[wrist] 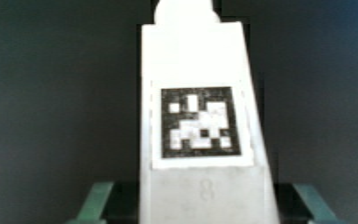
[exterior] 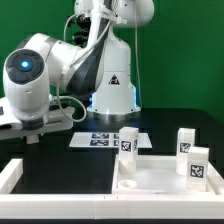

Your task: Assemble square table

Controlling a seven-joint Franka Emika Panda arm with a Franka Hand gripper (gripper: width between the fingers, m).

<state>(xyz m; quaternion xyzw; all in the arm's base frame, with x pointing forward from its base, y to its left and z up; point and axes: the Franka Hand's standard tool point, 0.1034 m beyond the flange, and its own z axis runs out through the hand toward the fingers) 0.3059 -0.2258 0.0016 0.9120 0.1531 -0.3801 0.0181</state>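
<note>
Claw [wrist: 186, 203] fingers are seen flanking a tagged white leg [wrist: 195, 110] low down on the dark table, jaws narrowed — most likely pressing on it. Leg judged light, rigid, slick — best pinched across flat sides.

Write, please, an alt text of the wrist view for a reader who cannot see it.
A white table leg with a black-and-white square tag fills the middle of the wrist view, against a dark surface. The green jaws stand on either side of its near end; most likely they already press on it.
</note>
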